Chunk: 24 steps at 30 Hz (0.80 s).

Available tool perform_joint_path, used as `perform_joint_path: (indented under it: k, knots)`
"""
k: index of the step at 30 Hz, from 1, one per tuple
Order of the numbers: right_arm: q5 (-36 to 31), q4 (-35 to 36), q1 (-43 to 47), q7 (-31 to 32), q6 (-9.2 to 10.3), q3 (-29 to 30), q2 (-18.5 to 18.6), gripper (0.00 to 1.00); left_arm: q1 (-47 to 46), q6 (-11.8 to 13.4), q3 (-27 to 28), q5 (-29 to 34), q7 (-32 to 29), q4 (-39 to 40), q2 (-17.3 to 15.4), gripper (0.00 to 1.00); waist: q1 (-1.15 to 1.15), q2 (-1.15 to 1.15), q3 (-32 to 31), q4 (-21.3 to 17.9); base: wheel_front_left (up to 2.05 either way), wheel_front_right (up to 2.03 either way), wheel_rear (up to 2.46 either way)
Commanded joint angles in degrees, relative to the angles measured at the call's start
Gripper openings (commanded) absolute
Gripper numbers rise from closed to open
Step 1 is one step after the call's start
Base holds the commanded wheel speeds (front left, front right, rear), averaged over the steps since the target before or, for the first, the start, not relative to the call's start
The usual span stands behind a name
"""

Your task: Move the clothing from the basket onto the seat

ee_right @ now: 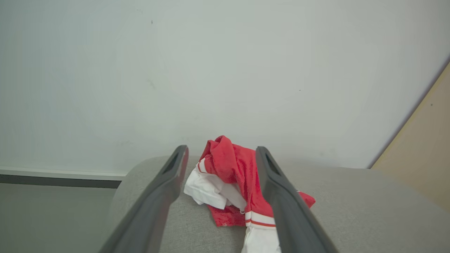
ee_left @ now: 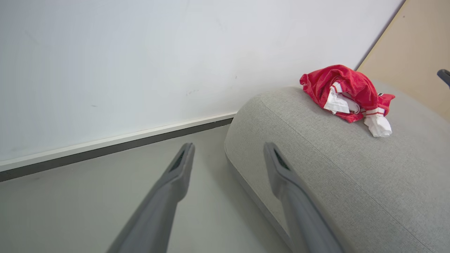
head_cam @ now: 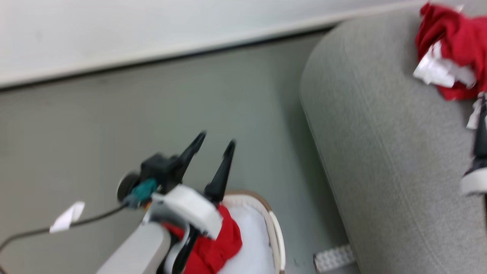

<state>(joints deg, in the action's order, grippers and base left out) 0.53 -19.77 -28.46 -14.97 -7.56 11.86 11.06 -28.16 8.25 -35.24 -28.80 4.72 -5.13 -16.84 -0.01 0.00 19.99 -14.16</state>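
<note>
My left gripper (head_cam: 216, 140) is open and holds nothing, hanging above the far rim of the white basket (head_cam: 274, 228). Plain red clothing (head_cam: 218, 245) lies inside on the pale lining, partly hidden by my left wrist. In the left wrist view this gripper (ee_left: 228, 146) points at the floor beside the grey seat (ee_left: 316, 168). A red garment with white trim (head_cam: 452, 42) lies bunched on the seat (head_cam: 380, 133). My right gripper (ee_right: 221, 150) is open just short of that garment (ee_right: 232, 165), its fingers framing it with no grip.
A white wall with a dark baseboard (head_cam: 152, 57) runs behind the grey floor. A tan panel (ee_left: 415, 49) stands past the seat. A white perforated piece (head_cam: 335, 258) lies on the floor by the seat's base. A cable with a white tag (head_cam: 68, 217) trails from my left wrist.
</note>
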Motion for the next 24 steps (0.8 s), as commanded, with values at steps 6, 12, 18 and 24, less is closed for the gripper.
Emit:
perform_joint_path:
  k: [6, 12, 18, 24]
  knots:
    - [0.9, 1.1, 8.9, -0.1, 0.14, -4.6, -1.7, 1.0, 9.4, 2.3, 2.4, -3.4, 3.7, -2.6, -1.1, 1.0, 0.01, 0.0, -14.2, 4.9, 0.0, 0.0, 0.0]
    - [1.1, 2.5, 17.8, -0.1, 0.14, -7.7, -5.2, 1.0, 16.7, 4.0, 3.8, -4.1, 7.6, -3.9, -1.8, 1.0, 0.01, 0.0, -19.0, 7.2, 0.0, 0.0, 0.0]
    - [2.1, 3.1, 25.4, -0.1, 0.14, -10.6, -7.5, 1.0, 24.1, 6.0, 6.0, -3.4, 10.1, -4.1, -1.1, 1.0, 0.01, 0.0, -21.1, 8.2, 0.0, 0.0, 0.0]
    - [3.2, 2.6, 29.9, -0.1, 0.14, -13.0, -8.2, 1.0, 30.2, 6.0, 11.5, -0.5, 10.4, -0.6, 1.2, 1.0, 0.01, 0.0, -22.4, 9.1, 0.0, 0.0, 0.0]
